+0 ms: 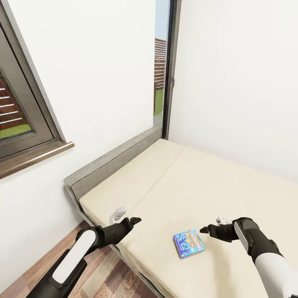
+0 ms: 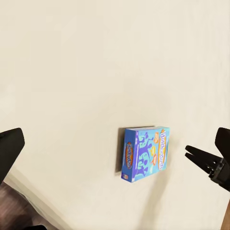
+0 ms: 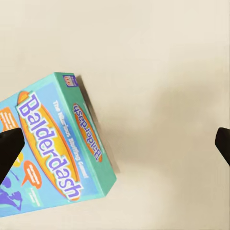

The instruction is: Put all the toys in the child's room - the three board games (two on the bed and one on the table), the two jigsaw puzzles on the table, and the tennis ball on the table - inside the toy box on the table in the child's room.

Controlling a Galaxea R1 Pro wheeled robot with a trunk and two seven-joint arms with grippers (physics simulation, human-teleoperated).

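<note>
The small flat blue card board game box (image 1: 188, 243) lies flat near the front edge of the beige mattress of the grey-framed bed (image 1: 174, 182). The right claw (image 1: 205, 229), fingers spread wide and empty, hovers at its 2 o'clock; best to lower squarely and pinch across the narrow sides. The left claw (image 1: 134, 220), also wide, waits at 10 o'clock, farther off.

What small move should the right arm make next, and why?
Probably shift the right tool slightly toward the blue Balderdash box and lower it. The box lies flat on the beige mattress, between the two tools, untouched. In the right wrist view the fingers stand wide apart, with the box off to one side, not centred between them, so it needs centring before a grasp.
</note>
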